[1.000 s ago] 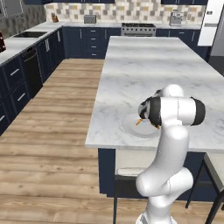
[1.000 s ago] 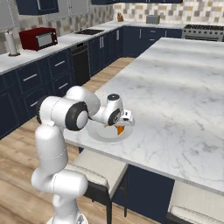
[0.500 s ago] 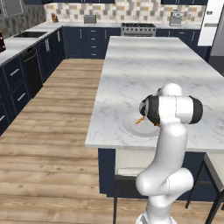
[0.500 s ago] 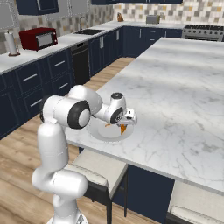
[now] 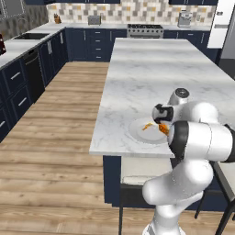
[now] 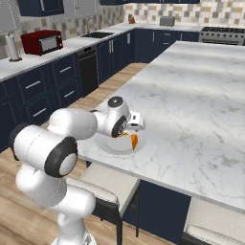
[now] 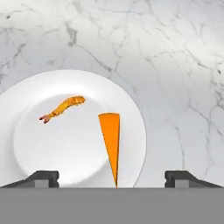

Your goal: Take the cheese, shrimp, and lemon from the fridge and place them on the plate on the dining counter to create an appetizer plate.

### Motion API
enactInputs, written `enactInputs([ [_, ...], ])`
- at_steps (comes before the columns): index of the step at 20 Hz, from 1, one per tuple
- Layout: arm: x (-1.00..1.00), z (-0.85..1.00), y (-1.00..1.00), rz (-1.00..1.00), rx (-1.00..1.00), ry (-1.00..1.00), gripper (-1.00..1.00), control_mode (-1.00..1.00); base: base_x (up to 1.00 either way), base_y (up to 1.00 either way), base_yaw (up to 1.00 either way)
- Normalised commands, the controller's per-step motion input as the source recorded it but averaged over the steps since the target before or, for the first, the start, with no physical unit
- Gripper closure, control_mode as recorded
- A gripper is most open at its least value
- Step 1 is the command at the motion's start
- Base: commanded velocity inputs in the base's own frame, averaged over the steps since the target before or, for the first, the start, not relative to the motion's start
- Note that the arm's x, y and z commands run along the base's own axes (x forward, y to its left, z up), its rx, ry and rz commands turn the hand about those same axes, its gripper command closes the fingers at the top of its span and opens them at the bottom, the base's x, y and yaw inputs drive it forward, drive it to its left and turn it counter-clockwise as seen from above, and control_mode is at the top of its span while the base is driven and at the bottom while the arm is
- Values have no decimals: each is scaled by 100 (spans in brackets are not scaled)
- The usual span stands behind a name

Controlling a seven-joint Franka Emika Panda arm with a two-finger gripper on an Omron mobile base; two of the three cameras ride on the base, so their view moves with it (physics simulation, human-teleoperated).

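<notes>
On the dining counter (image 5: 151,69) near its front edge sits the white plate (image 7: 39,153) (image 5: 137,134) (image 6: 106,146). The thin curved shrimp (image 7: 63,107) (image 5: 148,125) lies on it. The orange cheese wedge (image 7: 111,144) (image 5: 163,128) (image 6: 134,141) rests on the plate's right side. My gripper (image 7: 111,178) (image 5: 161,121) (image 6: 136,130) hovers just over the cheese, open, its fingertips (image 7: 43,177) far apart and clear of the wedge. The lemon is out of view. The fridge (image 5: 222,23) stands at the far back right.
A stool (image 5: 142,170) stands under the counter's front edge beside my base. A navy cabinet run with a red microwave (image 6: 42,42) lines the left wall. A stove (image 5: 145,31) is at the back. Wood floor (image 5: 55,137) stretches left of the island.
The jaws have gone from nearly shut on the cheese to wide open. The cheese has been let go and now sits on the plate beside the shrimp.
</notes>
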Motion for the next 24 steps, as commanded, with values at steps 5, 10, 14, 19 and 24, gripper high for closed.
enactInputs([
  [5, -97, 97, 42, 0, 6, -37, -100, -100, 0, 0, 0],
  [10, -79, 100, 7, -7, 20, -27, -100, -100, 0, 0, 0],
  [14, -91, 100, 0, -4, 14, 3, -100, -100, 0, 0, 0],
  [19, -73, 76, 18, 0, 5, 24, -100, -100, 0, 0, 0],
  [24, -9, 1, 61, 0, -1, 13, -100, -100, 0, 0, 0],
])
